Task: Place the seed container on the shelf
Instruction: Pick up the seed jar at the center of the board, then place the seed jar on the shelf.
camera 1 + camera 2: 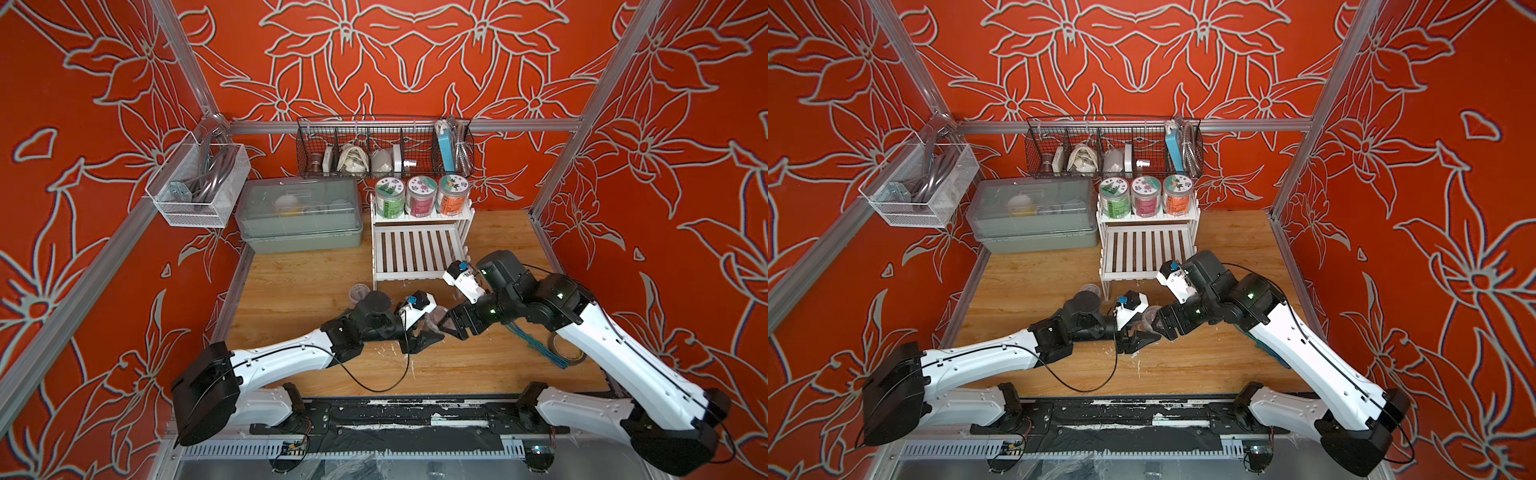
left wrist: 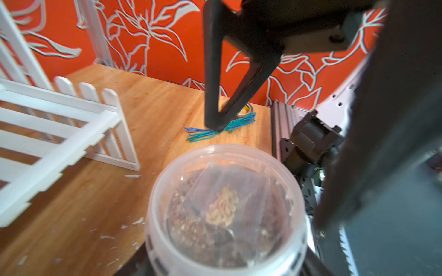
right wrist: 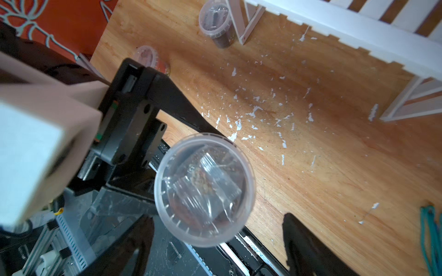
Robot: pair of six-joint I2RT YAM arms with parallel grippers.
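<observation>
- Seed container (image 3: 203, 188): a small clear tub with its lid on and seed bags inside. It is up in the air above the table (image 1: 311, 266), in front of the shelf (image 1: 415, 249).
- It looks light, thin and smooth. A hard squeeze could bend it or make it slip, so hold it gently round its side.
- Your left gripper (image 1: 430, 334) is closed on it. Your right gripper (image 1: 449, 326) has its fingers spread wide around it, not squeezing.
- The shelf's low board is bare. Three jars (image 1: 419, 201) fill the top one.
- Mind the shelf's front edge and side panels, the second tub (image 3: 216, 24) by its leg, and your right arm close beside it.
</observation>
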